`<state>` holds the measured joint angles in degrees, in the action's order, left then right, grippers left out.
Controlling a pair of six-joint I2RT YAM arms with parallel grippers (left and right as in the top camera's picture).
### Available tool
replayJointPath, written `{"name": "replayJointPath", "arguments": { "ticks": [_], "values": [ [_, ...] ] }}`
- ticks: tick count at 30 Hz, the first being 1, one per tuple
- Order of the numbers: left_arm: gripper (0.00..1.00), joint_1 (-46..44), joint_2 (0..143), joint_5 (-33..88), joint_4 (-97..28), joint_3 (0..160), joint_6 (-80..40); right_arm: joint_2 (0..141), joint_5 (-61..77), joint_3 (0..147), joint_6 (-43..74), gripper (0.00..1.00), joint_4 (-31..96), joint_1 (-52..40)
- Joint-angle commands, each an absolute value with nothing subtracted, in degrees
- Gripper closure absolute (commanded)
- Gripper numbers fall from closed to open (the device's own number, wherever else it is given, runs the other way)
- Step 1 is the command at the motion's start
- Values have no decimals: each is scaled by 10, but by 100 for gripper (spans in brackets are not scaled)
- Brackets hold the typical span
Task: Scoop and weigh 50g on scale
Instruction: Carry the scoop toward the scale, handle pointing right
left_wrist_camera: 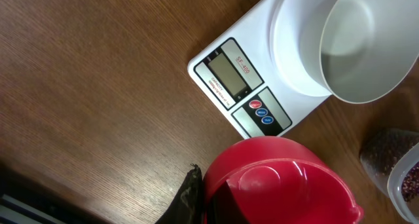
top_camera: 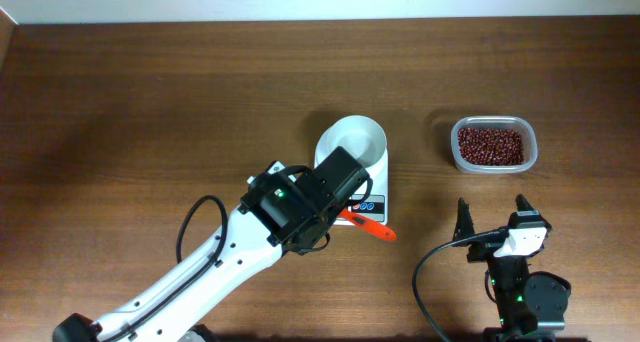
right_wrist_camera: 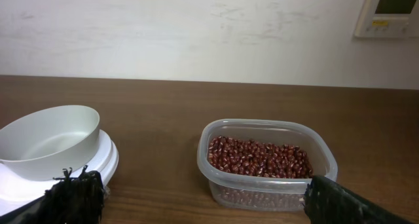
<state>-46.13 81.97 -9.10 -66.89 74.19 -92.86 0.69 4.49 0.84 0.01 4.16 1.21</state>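
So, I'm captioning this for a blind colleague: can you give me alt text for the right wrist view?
A clear plastic tub of red-brown beans sits on a wooden table, centre frame. At left, an empty white bowl rests on the scale; the open right gripper frames the bottom corners.

The scale (left_wrist_camera: 262, 86) sat on the brown wooden table (left_wrist_camera: 85, 86), grey display and red and blue buttons showing, with an empty white bowl (left_wrist_camera: 366, 47) on its platform. A red scoop (left_wrist_camera: 281, 185) filled the lower foreground, with a dark gripper finger (left_wrist_camera: 186, 198) just beside it. At the right edge was a blurred clear tub (left_wrist_camera: 400, 188) of beans (left_wrist_camera: 386, 152).
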Motion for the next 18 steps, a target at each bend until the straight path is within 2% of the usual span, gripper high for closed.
{"name": "replayJointPath", "arguments": {
  "ticks": [1, 18],
  "values": [
    [100, -463, 820, -104, -673, 747, -938, 3, 42, 3, 0, 1, 41, 15],
    [100, -463, 820, -106, -693, 747, -938, 4, 42, 3, 0, 1, 41, 15]
  ]
}}
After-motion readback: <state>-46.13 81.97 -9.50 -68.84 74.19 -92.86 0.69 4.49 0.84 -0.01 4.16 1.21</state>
